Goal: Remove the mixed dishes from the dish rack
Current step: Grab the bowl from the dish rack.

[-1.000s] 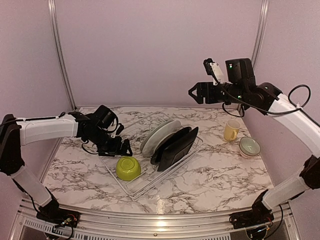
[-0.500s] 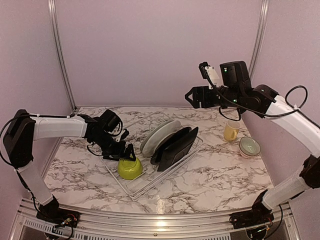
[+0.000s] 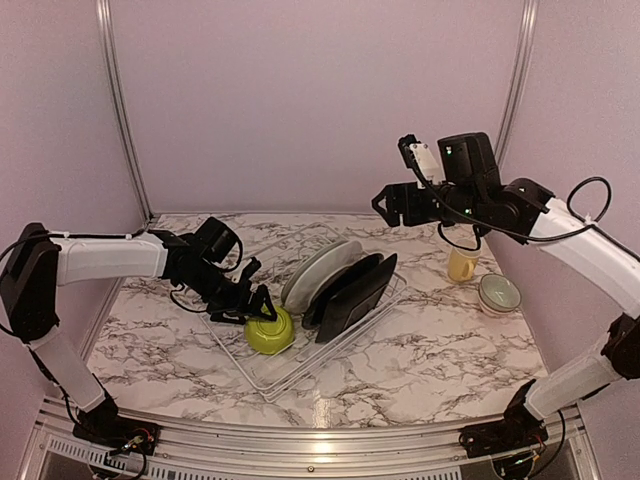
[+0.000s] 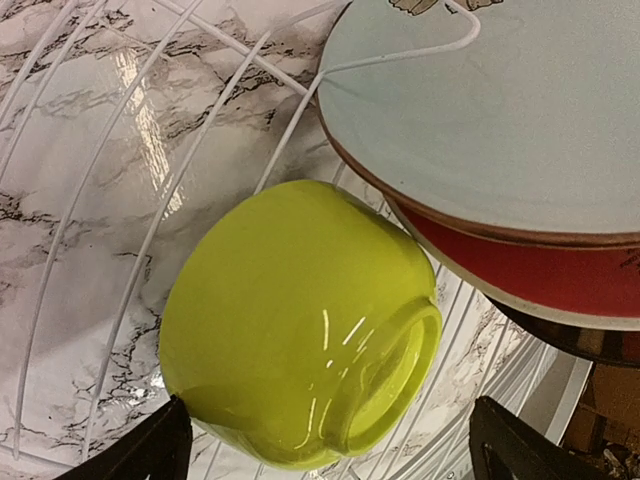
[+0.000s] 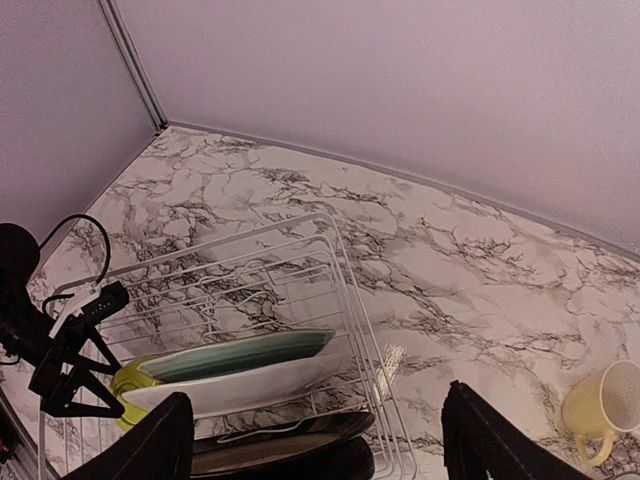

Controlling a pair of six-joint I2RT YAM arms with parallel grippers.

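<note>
The lime-green bowl [image 3: 270, 332] lies tipped on its side at the near left of the white wire dish rack [image 3: 300, 370], its foot ring facing out. My left gripper [image 3: 252, 308] is open, its jaws on either side of the bowl [image 4: 300, 370] in the left wrist view. Whitish plates [image 3: 320, 268] and black squarish plates [image 3: 352, 290] stand on edge in the rack. My right gripper [image 3: 385, 205] is open and empty, high above the rack's far right. The pale yellow mug [image 3: 462, 262] and the pale grey-green bowl [image 3: 498, 292] sit on the table at the right.
The marble table [image 3: 440, 350] has walls behind it and on both sides. The right wrist view shows the rack [image 5: 330, 250], the plates [image 5: 250, 385], the mug [image 5: 600, 405] and my left gripper [image 5: 70, 380]. Plates [image 4: 480, 120] lean close above the lime bowl.
My left gripper has moved right and down onto the lime-green bowl, which has shifted right and tipped toward the plates. The right arm has shifted slightly.
</note>
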